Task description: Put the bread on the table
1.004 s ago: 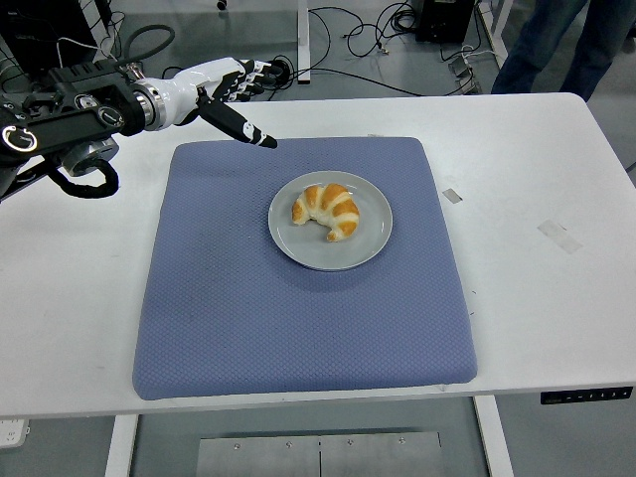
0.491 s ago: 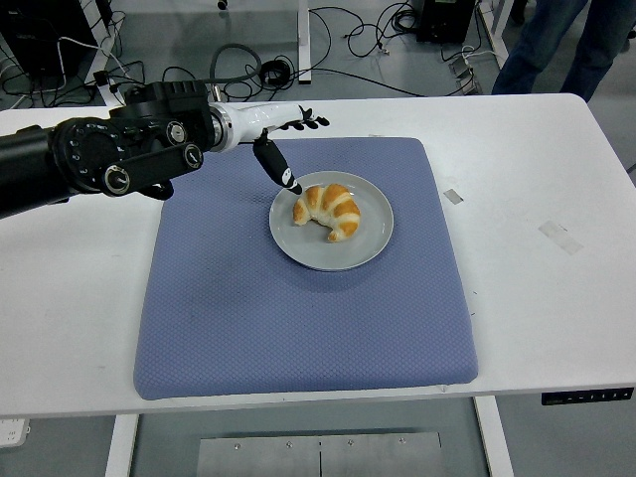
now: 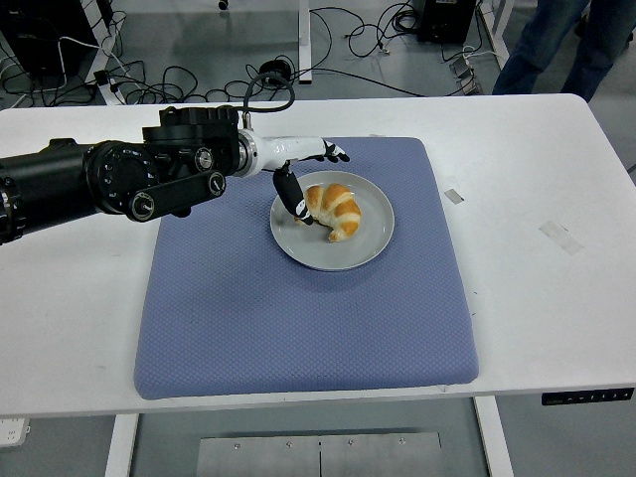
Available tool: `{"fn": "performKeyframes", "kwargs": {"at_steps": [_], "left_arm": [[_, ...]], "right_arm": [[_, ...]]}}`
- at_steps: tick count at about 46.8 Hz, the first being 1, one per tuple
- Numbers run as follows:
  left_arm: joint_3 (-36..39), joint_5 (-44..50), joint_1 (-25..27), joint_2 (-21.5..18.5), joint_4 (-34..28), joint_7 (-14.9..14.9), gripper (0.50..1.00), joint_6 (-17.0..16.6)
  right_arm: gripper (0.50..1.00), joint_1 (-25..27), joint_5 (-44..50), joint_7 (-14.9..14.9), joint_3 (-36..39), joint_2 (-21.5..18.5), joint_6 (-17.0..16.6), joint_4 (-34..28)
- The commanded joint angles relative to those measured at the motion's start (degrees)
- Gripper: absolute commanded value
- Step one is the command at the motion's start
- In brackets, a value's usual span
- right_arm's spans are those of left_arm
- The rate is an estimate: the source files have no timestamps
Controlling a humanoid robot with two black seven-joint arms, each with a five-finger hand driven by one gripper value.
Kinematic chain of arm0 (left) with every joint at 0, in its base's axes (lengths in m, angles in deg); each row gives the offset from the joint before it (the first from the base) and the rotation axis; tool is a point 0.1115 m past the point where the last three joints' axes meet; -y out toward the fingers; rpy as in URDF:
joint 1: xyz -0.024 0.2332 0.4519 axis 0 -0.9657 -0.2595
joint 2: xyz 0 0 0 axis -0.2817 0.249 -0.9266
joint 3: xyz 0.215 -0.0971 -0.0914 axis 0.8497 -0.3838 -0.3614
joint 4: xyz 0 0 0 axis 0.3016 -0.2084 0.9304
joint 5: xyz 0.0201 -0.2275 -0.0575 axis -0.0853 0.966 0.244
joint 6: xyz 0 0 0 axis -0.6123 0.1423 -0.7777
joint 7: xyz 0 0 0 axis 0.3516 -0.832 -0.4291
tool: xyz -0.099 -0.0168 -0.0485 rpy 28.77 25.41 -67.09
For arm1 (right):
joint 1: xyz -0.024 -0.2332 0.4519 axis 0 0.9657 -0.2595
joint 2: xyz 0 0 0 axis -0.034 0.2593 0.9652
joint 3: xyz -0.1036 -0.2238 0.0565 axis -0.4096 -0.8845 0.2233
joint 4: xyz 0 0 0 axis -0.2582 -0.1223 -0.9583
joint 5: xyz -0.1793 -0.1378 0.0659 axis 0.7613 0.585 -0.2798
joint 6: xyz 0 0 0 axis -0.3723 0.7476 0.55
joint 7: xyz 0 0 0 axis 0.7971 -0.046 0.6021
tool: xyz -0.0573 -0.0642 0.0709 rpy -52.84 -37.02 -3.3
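A golden croissant lies on a round grey plate on the back part of a blue mat, right of its middle. My left hand reaches in from the left and hovers over the plate's left rim. Its fingers are spread, with the thumb pointing down against the croissant's left end and the other fingers stretched out above the bread's far side. The hand holds nothing. The right arm is out of view.
The blue mat covers the centre of the white table, with bare table to its left and right. Small tape marks lie on the right side. A person's legs stand beyond the far right corner. Cables lie on the floor behind.
My left arm has swung in from the far left and forward over the mat. The hand now sits at the plate's left rim, its thumb lowered to the croissant.
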Motion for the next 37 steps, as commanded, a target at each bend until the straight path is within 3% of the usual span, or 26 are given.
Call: {"fn": "performKeyframes", "kwargs": {"at_steps": [1, 15, 19, 23, 31, 37], "left_arm": [[0.0, -2.0, -0.6, 0.5, 0.0, 0.0, 0.977, 0.0], [-0.2, -3.0, -1.1, 1.3, 0.1, -0.2, 0.966, -0.1], [-0.3, -3.4, -1.3, 1.4, 0.1, -0.2, 0.931, -0.2], [-0.5, -4.7, -1.5, 1.4, 0.1, -0.2, 0.855, -0.6], [-0.6, -5.2, -2.0, 1.4, 0.1, -0.2, 0.83, -0.9], [-0.6, -5.3, -2.3, 1.3, 0.3, -0.1, 0.713, -1.1]], "right_arm": [[1.0, 0.0, 0.0, 0.0, 0.1, 0.0, 0.0, 0.0], [1.0, 0.0, 0.0, 0.0, 0.1, 0.0, 0.0, 0.0], [1.0, 0.0, 0.0, 0.0, 0.1, 0.0, 0.0, 0.0], [1.0, 0.0, 0.0, 0.0, 0.0, 0.0, 0.0, 0.0], [1.0, 0.0, 0.0, 0.0, 0.0, 0.0, 0.0, 0.0], [1.0, 0.0, 0.0, 0.0, 0.0, 0.0, 0.0, 0.0]]}}
